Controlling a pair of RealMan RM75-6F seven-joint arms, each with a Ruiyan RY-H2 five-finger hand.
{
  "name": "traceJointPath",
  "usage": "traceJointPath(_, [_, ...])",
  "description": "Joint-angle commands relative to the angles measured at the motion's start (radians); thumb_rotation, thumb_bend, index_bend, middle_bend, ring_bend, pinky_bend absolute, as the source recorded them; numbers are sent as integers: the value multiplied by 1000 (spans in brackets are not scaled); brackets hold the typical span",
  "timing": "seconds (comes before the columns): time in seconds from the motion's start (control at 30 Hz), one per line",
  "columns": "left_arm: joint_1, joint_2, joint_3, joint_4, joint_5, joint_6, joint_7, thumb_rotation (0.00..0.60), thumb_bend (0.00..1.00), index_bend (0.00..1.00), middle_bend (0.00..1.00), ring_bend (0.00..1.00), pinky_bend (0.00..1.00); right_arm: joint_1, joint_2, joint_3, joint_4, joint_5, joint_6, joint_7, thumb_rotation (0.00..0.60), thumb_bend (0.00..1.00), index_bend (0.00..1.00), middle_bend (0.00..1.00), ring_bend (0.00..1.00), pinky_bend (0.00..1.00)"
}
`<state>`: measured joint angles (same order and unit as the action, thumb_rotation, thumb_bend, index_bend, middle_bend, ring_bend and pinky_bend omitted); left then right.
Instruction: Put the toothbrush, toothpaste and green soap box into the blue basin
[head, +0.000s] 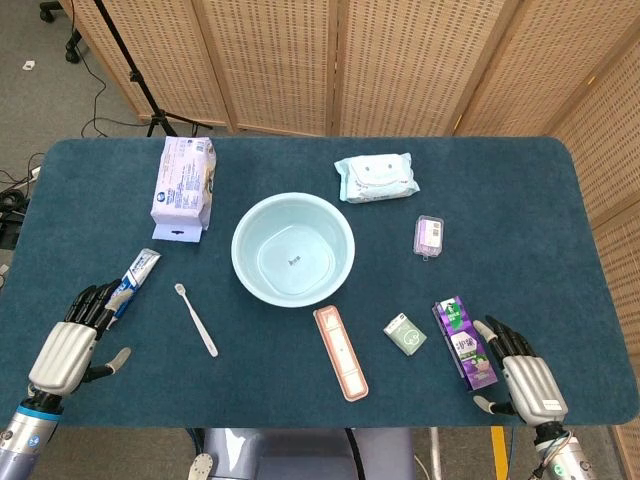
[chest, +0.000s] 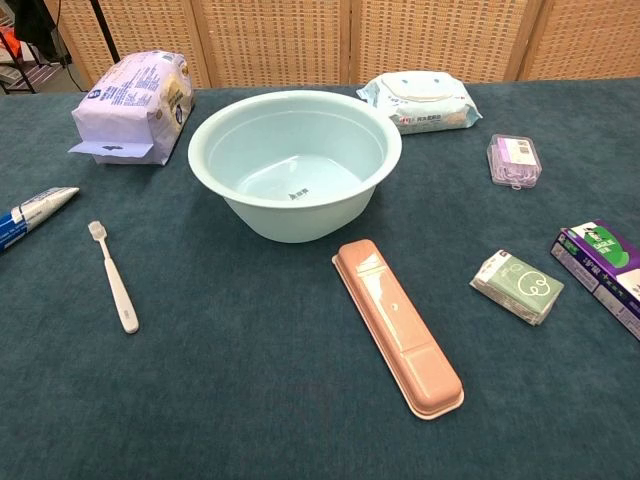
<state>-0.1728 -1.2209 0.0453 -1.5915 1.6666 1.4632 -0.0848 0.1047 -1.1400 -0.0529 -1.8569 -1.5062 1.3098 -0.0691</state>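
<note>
toothpaste (head: 134, 281) near left hand (head: 68, 350) fingers (head: 97, 300).

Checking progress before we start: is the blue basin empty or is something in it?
Empty: the blue basin shows only bare floor with a small mark.

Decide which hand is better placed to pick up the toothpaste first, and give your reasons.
Left. The left hand lies right at the toothpaste, fingertips by its lower end. The right hand sits across the table, beyond the basin.
</note>
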Motion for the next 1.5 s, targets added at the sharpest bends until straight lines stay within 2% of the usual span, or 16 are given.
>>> traceJointPath(0.03, [0, -1, 1, 0, 0, -2, 2, 600, 297, 0, 0, 0, 0, -1, 1, 0, 0, -1, 1, 1, 600, 53, 53, 0, 0, 81])
traceJointPath(1.1, [-8, 1, 15, -17, 2, -34, 24, 600, 296, 10, 0, 0, 0, -2, 14, -5, -4, -14, 5, 20, 600, 53, 53, 0, 0, 81])
traceJointPath(1.33, [-34, 31, 20, -42, -29, -107, 25, 600, 296, 294, 0, 0, 0, -1, 17, -3, -5, -10, 5, 27, 600, 53, 53, 0, 0, 81])
traceJointPath(1.5, [-90, 103, 6, -105, -62, -204, 59, 600, 297, 362, 0, 0, 0, -1, 18, -5, -8, -16, 4, 28, 600, 53, 53, 0, 0, 81])
